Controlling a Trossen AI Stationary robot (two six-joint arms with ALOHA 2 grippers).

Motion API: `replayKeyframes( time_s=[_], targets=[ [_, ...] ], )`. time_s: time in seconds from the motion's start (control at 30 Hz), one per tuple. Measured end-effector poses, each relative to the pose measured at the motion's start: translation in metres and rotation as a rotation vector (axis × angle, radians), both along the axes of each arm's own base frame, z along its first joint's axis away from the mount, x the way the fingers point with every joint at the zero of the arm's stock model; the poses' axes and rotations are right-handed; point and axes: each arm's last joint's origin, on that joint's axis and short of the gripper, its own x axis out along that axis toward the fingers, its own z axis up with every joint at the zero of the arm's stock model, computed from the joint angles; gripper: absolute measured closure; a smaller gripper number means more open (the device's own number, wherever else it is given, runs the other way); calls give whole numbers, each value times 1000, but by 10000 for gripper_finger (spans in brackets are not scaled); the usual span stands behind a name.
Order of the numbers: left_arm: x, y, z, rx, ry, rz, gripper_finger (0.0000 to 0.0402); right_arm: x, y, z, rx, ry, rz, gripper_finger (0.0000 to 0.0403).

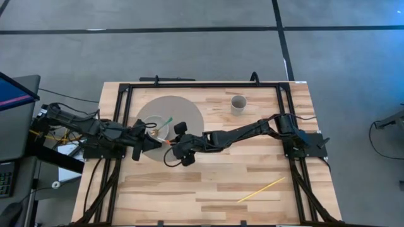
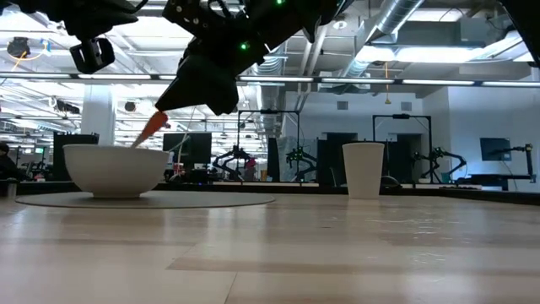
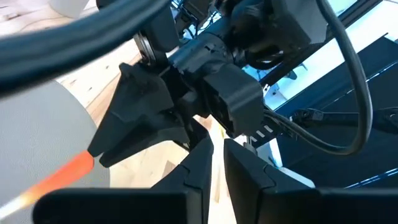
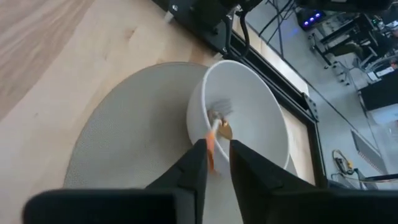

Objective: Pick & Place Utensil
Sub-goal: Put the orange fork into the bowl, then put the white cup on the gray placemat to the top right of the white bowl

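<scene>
A white bowl [image 1: 153,130] stands on a round grey mat [image 1: 189,112]; it also shows in the right wrist view [image 4: 249,118] and the low view [image 2: 114,169]. A green-handled utensil [image 1: 168,121] leans in the bowl, and a fork head [image 4: 221,108] lies inside. My right gripper [image 1: 173,144] hovers at the bowl's near-right rim, shut on an orange-handled utensil [image 4: 212,144]. My left gripper [image 1: 142,144] waits shut and empty beside the bowl's near-left side, facing the right gripper [image 3: 155,118]. My right gripper pinches the orange handle [image 4: 211,152] of the utensil between its two fingers, coming slantwise from above on the table's right. The utensil is lifted and tilted, its handle [image 2: 152,127] sloping down over the rim and its head [image 4: 222,129] inside the bowl.
A white paper cup [image 1: 238,104] stands toward the far right of the table, also in the low view [image 2: 364,169]. A thin yellow stick [image 1: 260,189] lies near the table's near-right edge. Black frame rails [image 1: 189,84] border the table.
</scene>
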Motion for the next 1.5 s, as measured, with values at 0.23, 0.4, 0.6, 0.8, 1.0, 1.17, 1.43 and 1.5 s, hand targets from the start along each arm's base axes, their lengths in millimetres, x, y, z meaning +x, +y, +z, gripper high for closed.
replayKeyframes(
  time_s=[0.23, 0.4, 0.6, 0.8, 1.0, 1.17, 1.43, 1.5],
  targets=[
    [1, 0, -1, 4, 5, 7, 360, -1, 6, 0, -1, -1, 9, 324],
    [1, 2, 0, 89, -12, 67, 360, -1, 20, 12, -90, -16, -49, 320],
    [2, 6, 1, 246, -29, 159, 360, -7, 47, 38, -151, 73, -80, 321],
    [2, 8, 1, 273, -28, 243, 360, -40, 72, 74, -297, 335, -180, 321],
    [8, 6, -4, 291, 7, 238, 360, -94, 60, 134, -179, 404, -393, 321],
    [14, 3, -7, 296, 20, 236, 360, -148, 17, 182, 28, 294, -670, 321],
    [15, 3, -5, 283, -7, 240, 360, -202, -68, 144, 394, 212, -799, 321],
    [15, 3, -4, 283, -8, 240, 360, -210, -90, 125, 501, 168, -792, 321]
  ],
)
